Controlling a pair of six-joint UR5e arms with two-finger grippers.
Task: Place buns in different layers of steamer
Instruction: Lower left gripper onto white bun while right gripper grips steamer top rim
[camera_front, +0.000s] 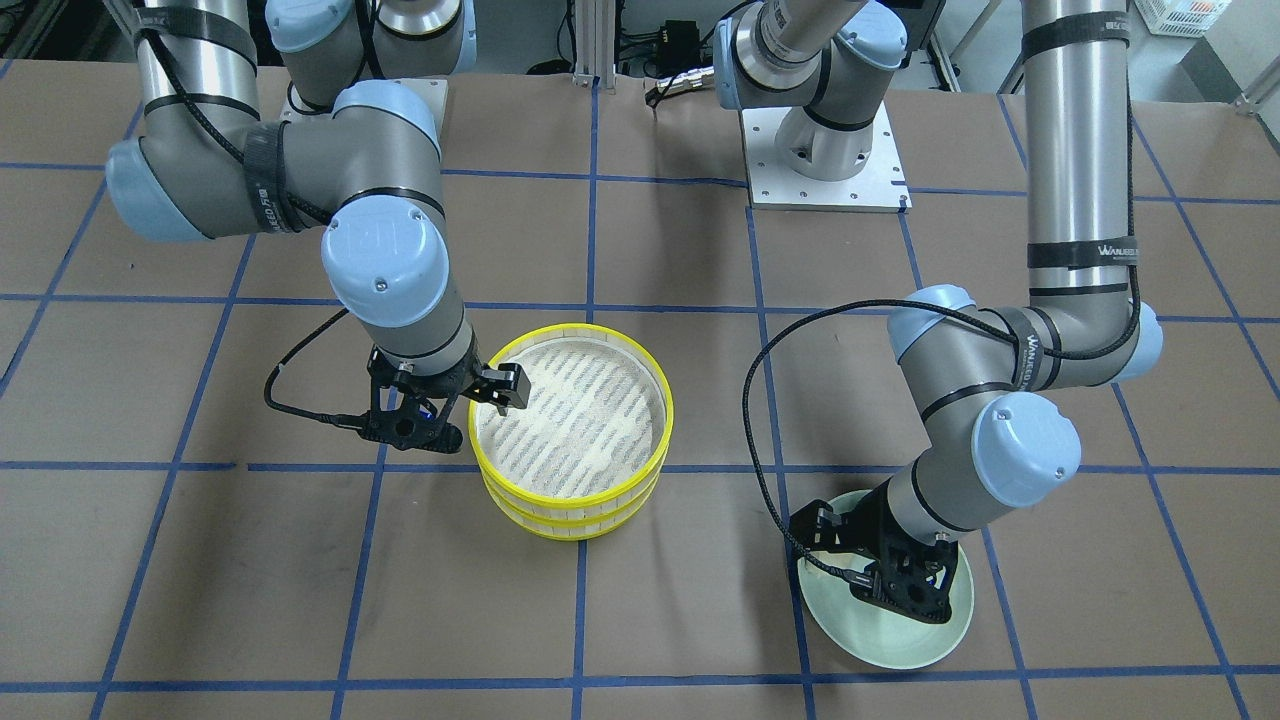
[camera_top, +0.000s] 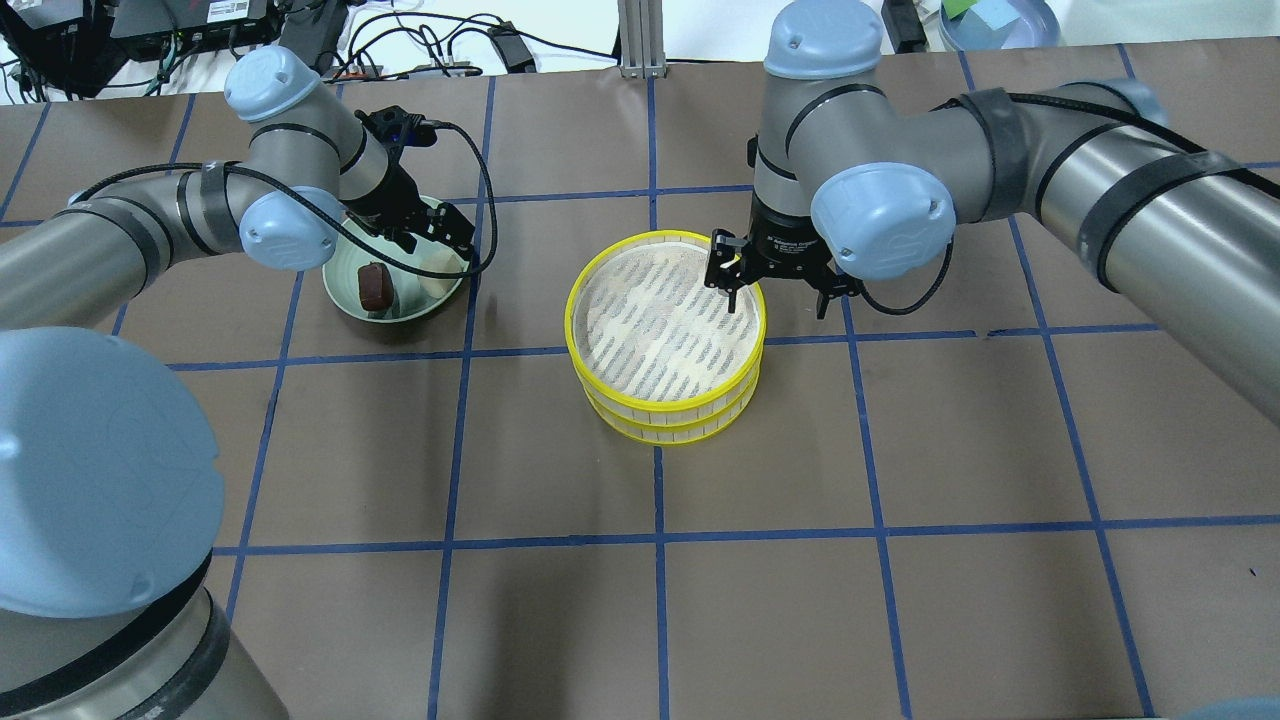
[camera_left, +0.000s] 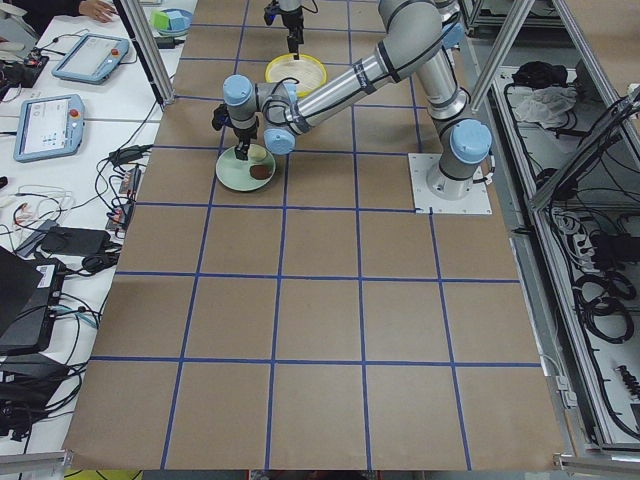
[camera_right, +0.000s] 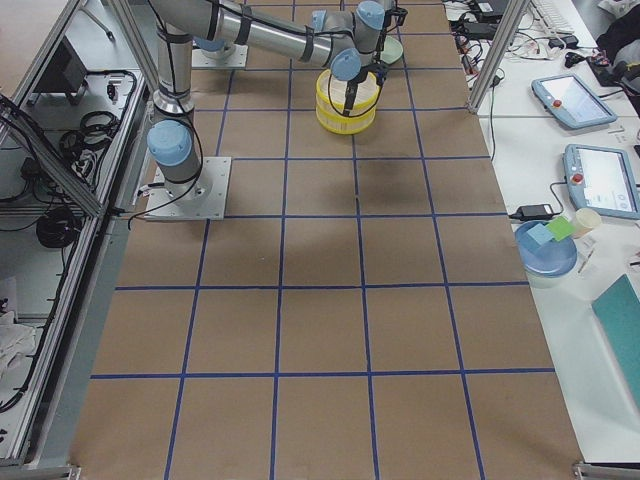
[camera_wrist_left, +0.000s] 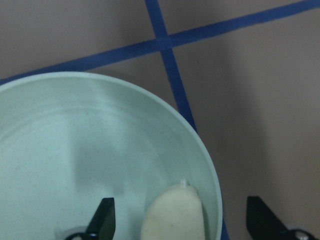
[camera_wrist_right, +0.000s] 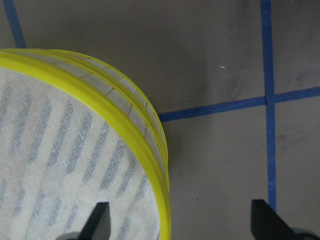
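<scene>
While both buns lie in the pale green round plate (camera_top: 400, 303), the overhead and left views show them together: the pale cream rounded bun (camera_top: 438, 268) sits toward the plate's edge nearest the steamer, and the dark brown glossy oblong bun (camera_top: 374, 286) lies beside it, apart from it. The front-facing view hides both under the left arm's wrist, leaving only the plate's rim and empty inside in sight. The left wrist view shows just the cream bun, low in the picture, near the plate's rim.

The left gripper (camera_wrist_left: 178, 210) hangs over the plate with its jaws spread wide, the cream bun between them with a gap on each side.

Near the table's middle, the two round yellow-rimmed steamer trays stand stacked, the upper tray (camera_top: 660, 320) on the lower tray (camera_top: 665, 430); only white mesh shows in the upper one. The right gripper (camera_top: 775, 290) has its jaws parted across the upper tray's rim, one finger over the mesh, the other outside over the brown paper-covered table (camera_top: 900, 450) with its blue tape grid.
</scene>
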